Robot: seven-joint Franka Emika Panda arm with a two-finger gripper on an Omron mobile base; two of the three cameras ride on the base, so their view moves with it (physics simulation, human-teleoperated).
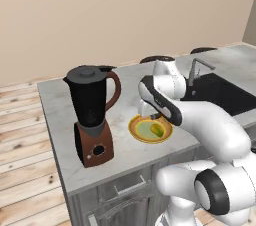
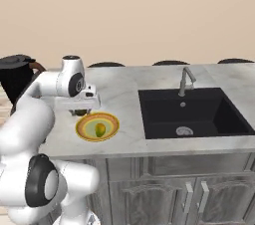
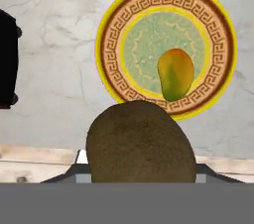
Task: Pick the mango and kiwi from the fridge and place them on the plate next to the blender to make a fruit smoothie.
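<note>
My gripper [image 2: 79, 111] hangs low over the near-left edge of the round yellow-orange plate [image 2: 82, 130], shut on the brown kiwi [image 3: 139, 141]. In the hand view the kiwi bulges large at the bottom and hides the fingertips. The yellow-green mango [image 3: 175, 73] lies on the plate [image 3: 109, 25], right of its centre, apart from the kiwi. In the left base view the mango [image 1: 157, 130] rests on the plate [image 1: 135, 130], with my forearm crossing just above it. The blender [image 1: 92, 115], black jug on a brown base, stands to the plate's left. The fridge is out of view.
A black sink [image 2: 191, 112] with a grey faucet [image 2: 185, 80] is set into the marble counter [image 2: 124, 89] to the plate's right. The counter's front edge runs close to the plate. Dark stool tops [image 2: 169, 62] show behind the counter.
</note>
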